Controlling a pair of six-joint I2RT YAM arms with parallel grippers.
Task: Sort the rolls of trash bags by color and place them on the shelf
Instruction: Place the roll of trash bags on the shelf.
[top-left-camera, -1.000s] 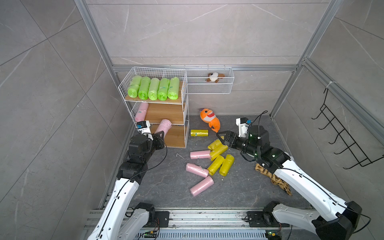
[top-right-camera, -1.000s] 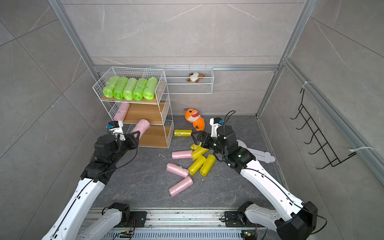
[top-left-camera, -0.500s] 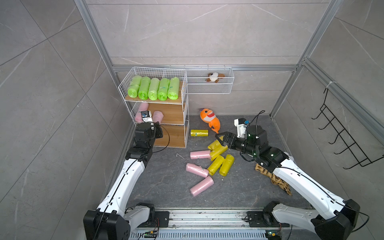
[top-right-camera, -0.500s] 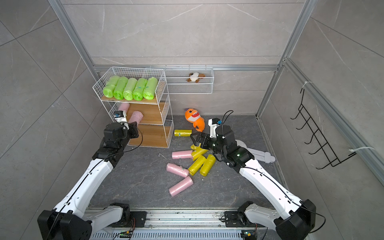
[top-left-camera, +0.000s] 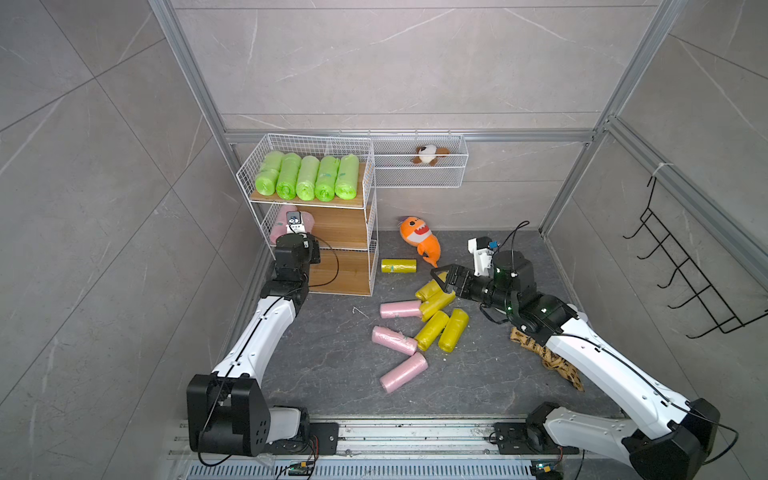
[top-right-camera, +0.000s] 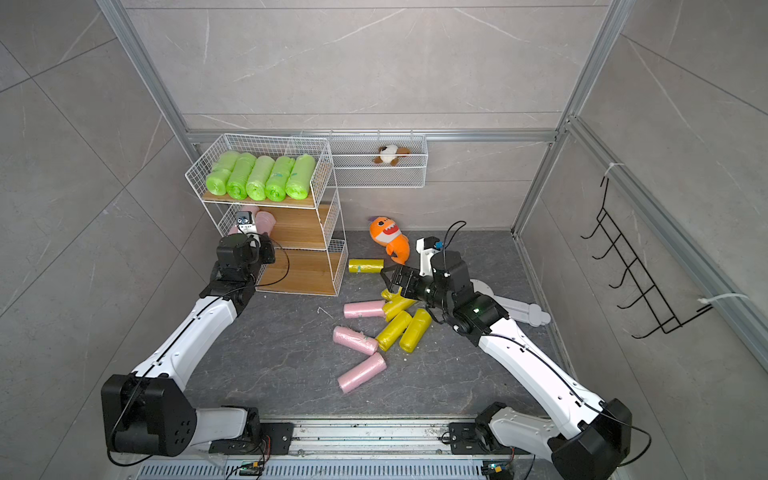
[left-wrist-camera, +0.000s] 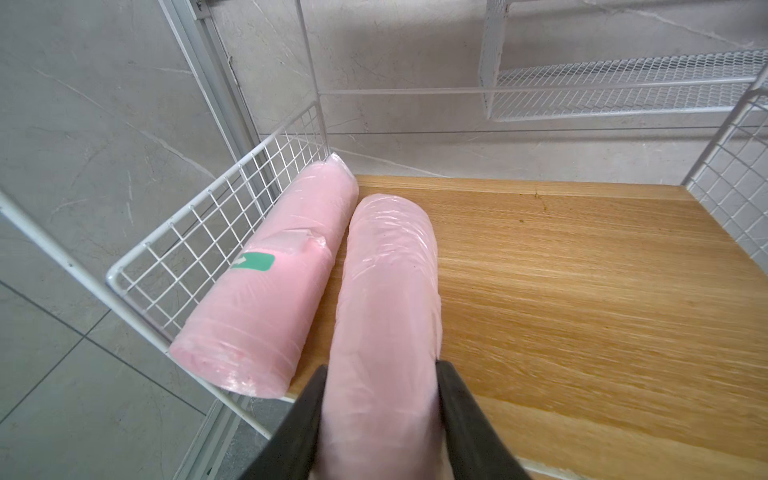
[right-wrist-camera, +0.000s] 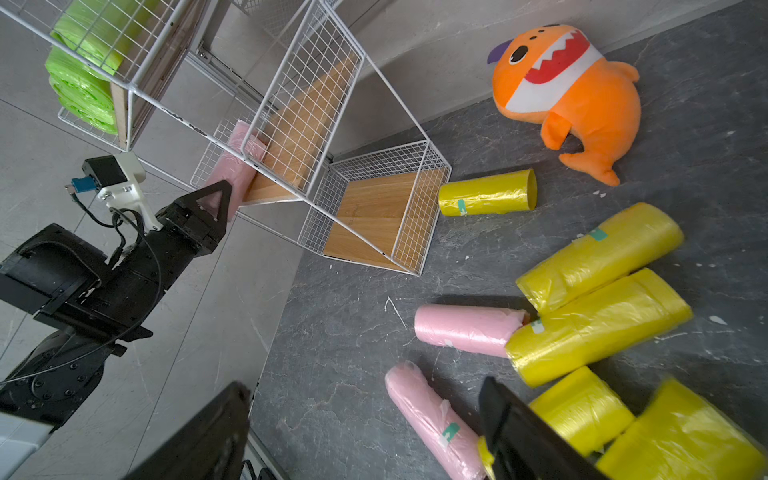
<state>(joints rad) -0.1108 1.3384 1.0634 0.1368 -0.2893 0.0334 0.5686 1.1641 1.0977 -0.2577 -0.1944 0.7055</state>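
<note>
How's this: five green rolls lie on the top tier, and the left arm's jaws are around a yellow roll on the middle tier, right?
Not quite: it is a pink roll, not a yellow one; the left wrist view shows it. The five green rolls up top and the middle tier are right.

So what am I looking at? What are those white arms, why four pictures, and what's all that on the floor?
Two robot arms, each ending in a two-fingered gripper. Two pictures look down from two overhead cameras; two come from cameras on the wrists. They sort bag rolls by colour onto the shelf. Five green rolls lie on its top tier. The left gripper clasps a pink roll on the middle board, beside a second pink roll. The right gripper hangs open over the floor, where five yellow rolls, three pink rolls and a plush shark lie.
</note>
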